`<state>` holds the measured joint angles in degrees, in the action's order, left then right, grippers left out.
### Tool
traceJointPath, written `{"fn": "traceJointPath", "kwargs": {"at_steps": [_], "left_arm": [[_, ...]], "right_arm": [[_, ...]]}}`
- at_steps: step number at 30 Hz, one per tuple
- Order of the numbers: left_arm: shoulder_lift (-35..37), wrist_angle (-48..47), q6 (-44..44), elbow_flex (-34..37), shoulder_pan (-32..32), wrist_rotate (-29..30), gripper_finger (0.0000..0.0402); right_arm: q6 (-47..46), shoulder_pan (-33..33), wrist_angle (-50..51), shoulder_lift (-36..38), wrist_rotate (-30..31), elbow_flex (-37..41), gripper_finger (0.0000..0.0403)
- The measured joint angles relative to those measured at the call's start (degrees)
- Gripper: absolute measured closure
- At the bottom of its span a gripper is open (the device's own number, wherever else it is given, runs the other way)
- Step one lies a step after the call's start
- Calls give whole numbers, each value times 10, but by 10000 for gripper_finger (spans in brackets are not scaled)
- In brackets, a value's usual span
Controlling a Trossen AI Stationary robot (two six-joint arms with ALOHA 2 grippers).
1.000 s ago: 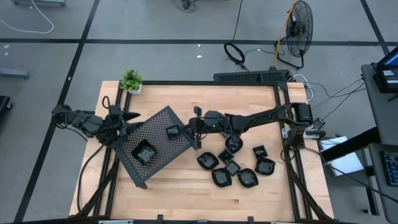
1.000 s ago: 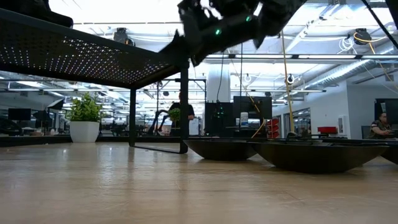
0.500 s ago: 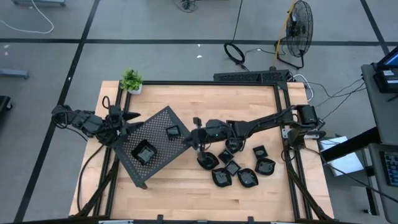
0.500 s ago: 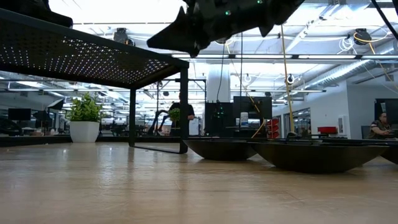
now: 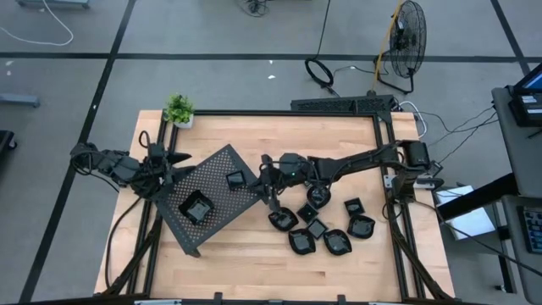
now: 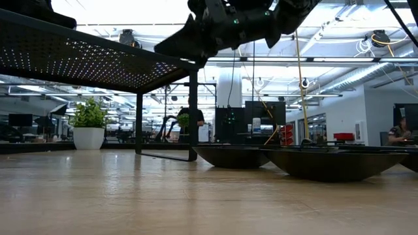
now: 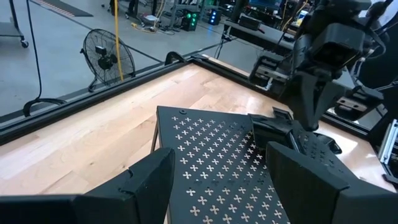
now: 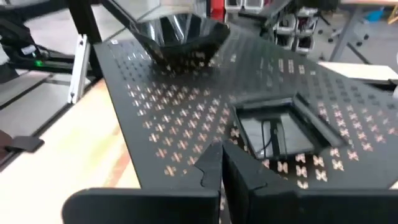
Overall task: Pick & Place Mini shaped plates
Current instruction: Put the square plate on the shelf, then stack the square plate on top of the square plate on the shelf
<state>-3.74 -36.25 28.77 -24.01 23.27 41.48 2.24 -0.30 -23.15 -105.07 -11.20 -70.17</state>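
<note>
Right pincer (image 5: 269, 182), fingers pressed together and holding nothing, hovers at the 3 o'clock edge of the large dark perforated metal tray (image 5: 216, 174); left pincer (image 5: 174, 161), spread wide and empty, waits at the tray's 10 o'clock corner. Two glossy black mini plates already sit on the tray: a small square one (image 5: 236, 179) near its 2 o'clock side and a larger squarish one (image 5: 197, 207) toward 7 o'clock. Roughly seven more black dishes (image 5: 318, 229) are clustered on the wooden counter (image 5: 254, 254) at 4 o'clock of the tray, so most of the job seems left.
</note>
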Motion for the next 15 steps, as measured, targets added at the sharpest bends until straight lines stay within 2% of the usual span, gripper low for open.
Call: {"fn": "traceJointPath", "kwargs": {"at_steps": [15], "left_arm": [[0,0,0,0,0,0,146]], "right_arm": [[-2,-30,-19,-4,16,0,403]]}}
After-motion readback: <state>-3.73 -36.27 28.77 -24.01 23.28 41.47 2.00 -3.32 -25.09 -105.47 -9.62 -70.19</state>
